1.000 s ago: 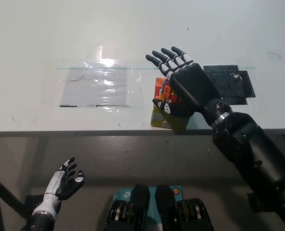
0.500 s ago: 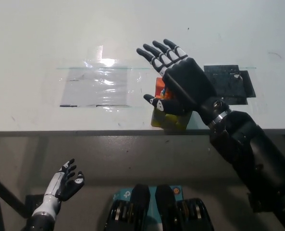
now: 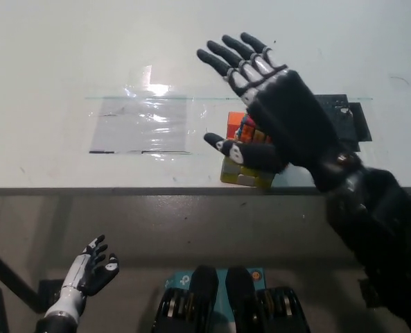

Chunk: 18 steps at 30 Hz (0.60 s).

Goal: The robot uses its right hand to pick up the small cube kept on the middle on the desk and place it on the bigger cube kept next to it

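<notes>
**Head view: right hand spread above the stacked cubes**

Near the desk's front edge, a small multicoloured cube (image 3: 245, 129) sits on top of a bigger cube (image 3: 245, 175) with yellow and green faces showing — the pair forms one short stack, partly hidden by the hand in front of it. The black right hand (image 3: 271, 111) hovers over the stack with its fingers (image 3: 222, 59) fanned apart and holding nothing; its thumb crosses in front of the cubes. Left of the stack lies a clear plastic sheet (image 3: 139, 125) on the white desk (image 3: 66, 55); a black patch (image 3: 344, 121) shows at the right. The white left hand (image 3: 91, 267) rests low at the lower left — below the desk edge, fingers apart and empty.
</notes>
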{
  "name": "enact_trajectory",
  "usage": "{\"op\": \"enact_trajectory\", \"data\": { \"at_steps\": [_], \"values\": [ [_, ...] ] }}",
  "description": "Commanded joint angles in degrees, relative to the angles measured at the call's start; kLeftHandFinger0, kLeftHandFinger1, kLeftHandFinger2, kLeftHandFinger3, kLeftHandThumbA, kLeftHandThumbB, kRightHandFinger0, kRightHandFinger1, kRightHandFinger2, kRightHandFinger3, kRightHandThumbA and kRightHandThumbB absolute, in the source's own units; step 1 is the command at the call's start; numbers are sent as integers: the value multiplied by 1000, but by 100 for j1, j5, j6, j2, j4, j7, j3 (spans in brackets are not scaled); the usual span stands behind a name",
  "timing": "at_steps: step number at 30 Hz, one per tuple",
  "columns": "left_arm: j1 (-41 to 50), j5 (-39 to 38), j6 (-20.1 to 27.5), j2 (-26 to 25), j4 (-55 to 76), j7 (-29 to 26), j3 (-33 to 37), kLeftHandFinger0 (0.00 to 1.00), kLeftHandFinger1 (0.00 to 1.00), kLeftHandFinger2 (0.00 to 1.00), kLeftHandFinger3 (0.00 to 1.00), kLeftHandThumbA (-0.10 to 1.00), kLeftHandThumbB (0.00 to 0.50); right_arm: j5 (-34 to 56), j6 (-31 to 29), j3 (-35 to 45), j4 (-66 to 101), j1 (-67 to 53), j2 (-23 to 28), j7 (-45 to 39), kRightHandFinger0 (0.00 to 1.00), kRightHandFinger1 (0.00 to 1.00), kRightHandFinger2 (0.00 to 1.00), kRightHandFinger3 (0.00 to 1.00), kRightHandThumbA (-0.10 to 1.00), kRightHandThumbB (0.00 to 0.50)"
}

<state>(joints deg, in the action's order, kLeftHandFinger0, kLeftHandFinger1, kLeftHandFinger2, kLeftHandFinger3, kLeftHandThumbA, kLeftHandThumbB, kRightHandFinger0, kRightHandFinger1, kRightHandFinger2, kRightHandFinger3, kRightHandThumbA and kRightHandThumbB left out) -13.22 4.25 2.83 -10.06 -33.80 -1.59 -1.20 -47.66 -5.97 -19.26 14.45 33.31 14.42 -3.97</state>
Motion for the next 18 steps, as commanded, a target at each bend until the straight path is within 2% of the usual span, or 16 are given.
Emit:
{"op": "enact_trajectory", "data": {
  "at_steps": [1, 2, 3, 5, 6, 12, 13, 15, 17, 18],
  "values": [
    [11, -79, 50, -26, 143, 59, -40, 1000, 1000, 1000, 1000, 327, 298, 240, 416, 535, 950, -412, 125, -286, 1000, 1000, 1000, 1000, 705, 366],
    [12, -80, 49, -26, 144, 58, -38, 1000, 1000, 1000, 1000, 327, 299, 232, 406, 565, 963, -422, 102, -323, 1000, 1000, 1000, 1000, 702, 365],
    [13, -89, 35, -27, 166, 67, -39, 1000, 1000, 1000, 1000, 322, 289, 451, 383, 855, 1234, -727, 77, -77, 1000, 1000, 1000, 1000, 569, 312],
    [-21, -137, 84, -36, 86, 89, -62, 1000, 1000, 1000, 1000, 326, 303, 438, 379, 1053, 1409, -930, 21, 4, 1000, 1000, 1000, 1000, 539, 285],
    [-23, -133, 60, -33, 108, 67, -66, 1000, 1000, 1000, 1000, 317, 304, 485, 254, 1302, 1549, -1274, 45, 245, 1000, 1000, 1000, 1000, 515, 244],
    [-14, -72, 88, -61, 109, 57, -20, 1000, 1000, 1000, 1000, 327, 279, 532, 148, 2033, 1839, -2295, -147, 573, 1000, 1000, 1000, 1000, 423, 231],
    [-23, -72, 107, -60, 93, 49, -21, 1000, 1000, 1000, 1000, 323, 287, 520, -14, 2203, 1716, -2647, -250, 909, 1000, 1000, 1000, 1000, 420, 225],
    [-54, -38, 84, -98, 73, 43, -8, 1000, 1000, 1000, 1000, 345, 298, 510, -219, 2308, 1451, -2922, -412, 1254, 1000, 1000, 1000, 1000, 427, 184],
    [-44, -80, 59, -89, 101, 67, -28, 1000, 1000, 1000, 1000, 352, 309, 389, -474, 2355, 1126, -3160, -507, 1611, 867, 1000, 1000, 1000, 390, 158],
    [-88, -81, 45, -95, 90, 74, -28, 1000, 1000, 1000, 1000, 355, 308, 366, -561, 2374, 978, -3212, -559, 1762, 793, 1000, 1000, 1000, 359, 161]
  ]
}}
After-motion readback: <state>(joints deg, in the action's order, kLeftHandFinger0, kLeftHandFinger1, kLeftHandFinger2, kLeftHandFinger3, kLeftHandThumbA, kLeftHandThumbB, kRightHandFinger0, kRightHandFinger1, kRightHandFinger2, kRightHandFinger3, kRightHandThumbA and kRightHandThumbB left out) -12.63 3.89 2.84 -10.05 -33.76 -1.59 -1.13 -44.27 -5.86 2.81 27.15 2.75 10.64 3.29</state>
